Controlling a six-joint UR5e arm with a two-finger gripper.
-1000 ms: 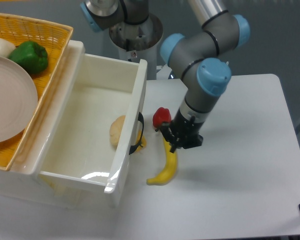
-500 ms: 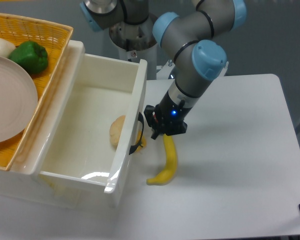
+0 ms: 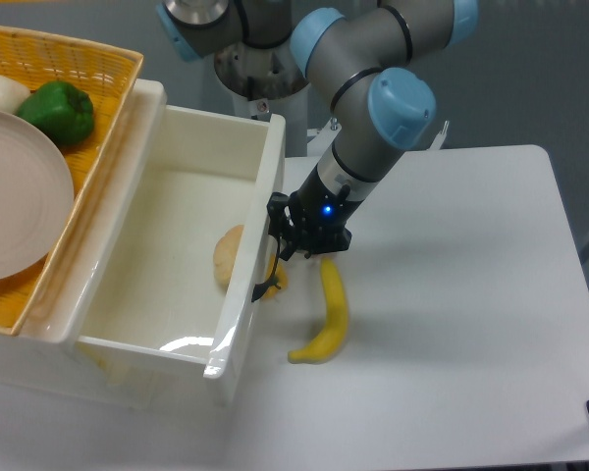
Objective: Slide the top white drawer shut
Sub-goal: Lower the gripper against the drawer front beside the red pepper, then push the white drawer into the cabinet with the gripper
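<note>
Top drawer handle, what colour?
Black, on the glossy white top white drawer; handle shows in the fixed camera view, beside the gripper.

Grey arm, blue caps, black pincer

Bright, even overhead light, soft shadows, a glare patch on the top white drawer; focus sharp throughout.

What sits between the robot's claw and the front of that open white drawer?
Nothing shows in the fixed camera view: the gripper is right against the top white drawer by its black handle. The banana lies just beside.
</note>
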